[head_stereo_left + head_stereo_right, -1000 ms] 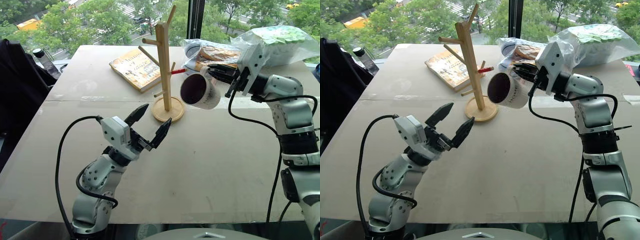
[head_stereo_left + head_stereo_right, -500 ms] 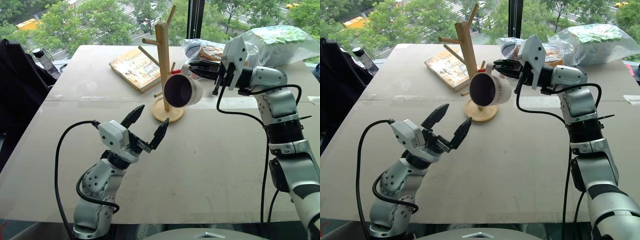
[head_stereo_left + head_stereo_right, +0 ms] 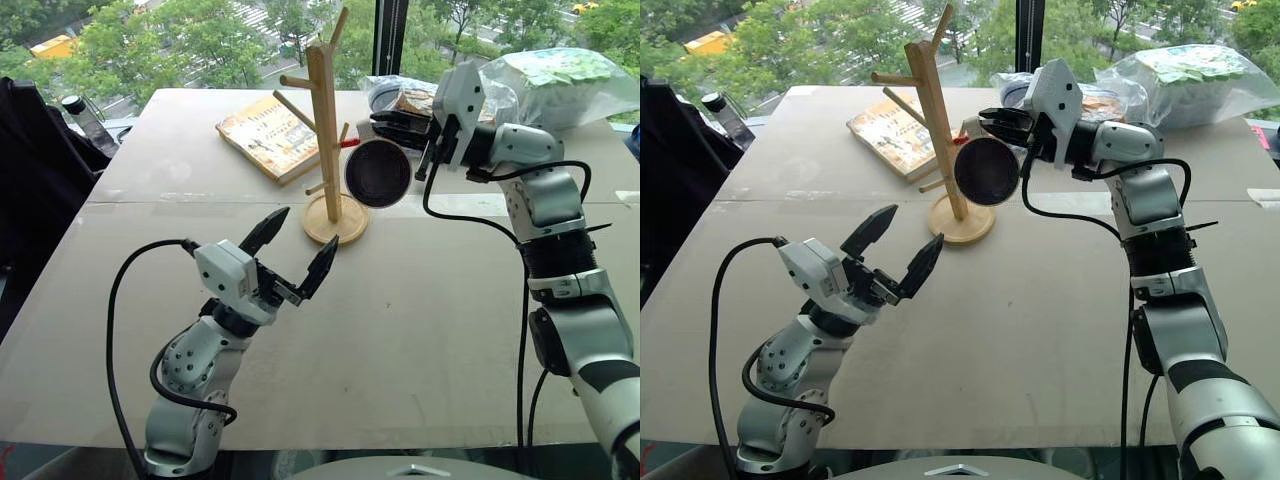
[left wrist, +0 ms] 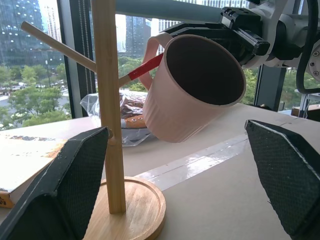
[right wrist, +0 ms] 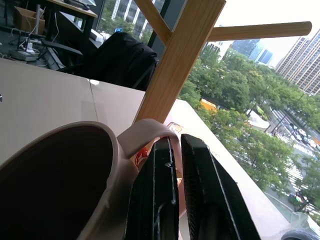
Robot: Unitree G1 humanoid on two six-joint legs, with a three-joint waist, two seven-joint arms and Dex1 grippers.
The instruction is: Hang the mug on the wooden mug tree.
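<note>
The wooden mug tree (image 3: pixel 325 130) stands on its round base (image 3: pixel 335 220) at the table's far middle. The cream mug (image 3: pixel 378 172) hangs in the air just right of the post, its dark inside facing me. My right gripper (image 3: pixel 397 125) is shut on the mug's loop handle (image 5: pixel 145 132), reaching in from the right. In the left wrist view the red tip of a peg (image 4: pixel 145 67) lies at the handle's loop (image 4: pixel 150 50); I cannot tell whether it passes through. My left gripper (image 3: pixel 305 232) is open and holds nothing, low in front of the tree's base.
A book (image 3: pixel 270 135) lies left of the tree. Plastic bags (image 3: pixel 560 85) with food sit at the far right behind my right arm. A bottle (image 3: pixel 75 110) and dark cloth (image 3: pixel 30 170) are at the table's left edge. Windows run along the far edge.
My right gripper has carried the mug left and slightly up, from right of the tree to beside its post, and the mug's mouth now faces me. The left arm has stayed put.
</note>
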